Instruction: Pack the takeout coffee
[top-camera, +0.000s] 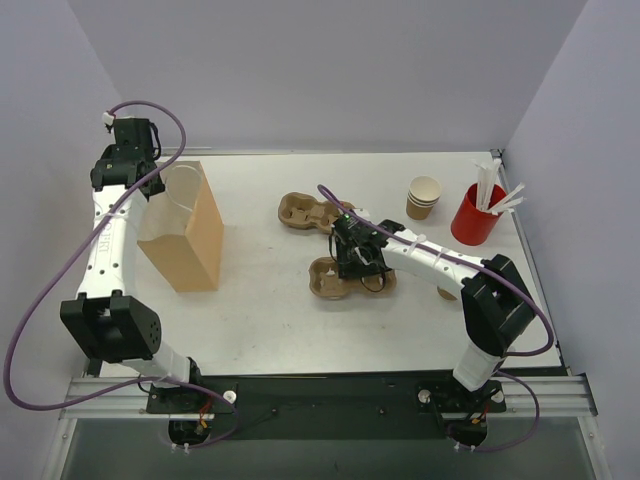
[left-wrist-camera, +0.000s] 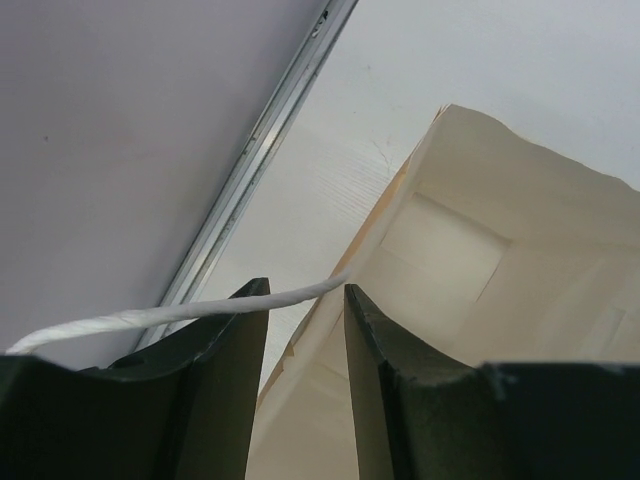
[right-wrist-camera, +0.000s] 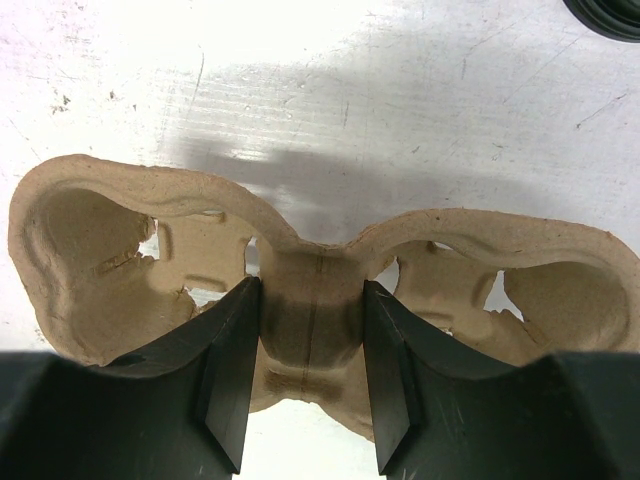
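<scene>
The tan kraft cups (top-camera: 424, 197) stand stacked at the back right, apart from both grippers. My right gripper (top-camera: 358, 262) is low over a brown pulp carrier (top-camera: 343, 280). In the right wrist view my right gripper (right-wrist-camera: 310, 285) is shut on the narrow middle bridge of this carrier (right-wrist-camera: 90, 240), with an empty slot on each side. My left gripper (top-camera: 152, 190) is at the left rim of the upright brown paper bag (top-camera: 188, 235). In the left wrist view my left gripper (left-wrist-camera: 306, 288) has a narrow gap, with the bag's rim (left-wrist-camera: 480, 250) between the jaws and its white string handle (left-wrist-camera: 150, 318) lying across the tips.
A second pulp carrier (top-camera: 310, 212) lies behind the first one. A red cup with white straws (top-camera: 475, 215) stands at the far right, next to the kraft cups. A small tan thing (top-camera: 447, 293) shows under my right forearm. Grey walls close the table in at the back and sides.
</scene>
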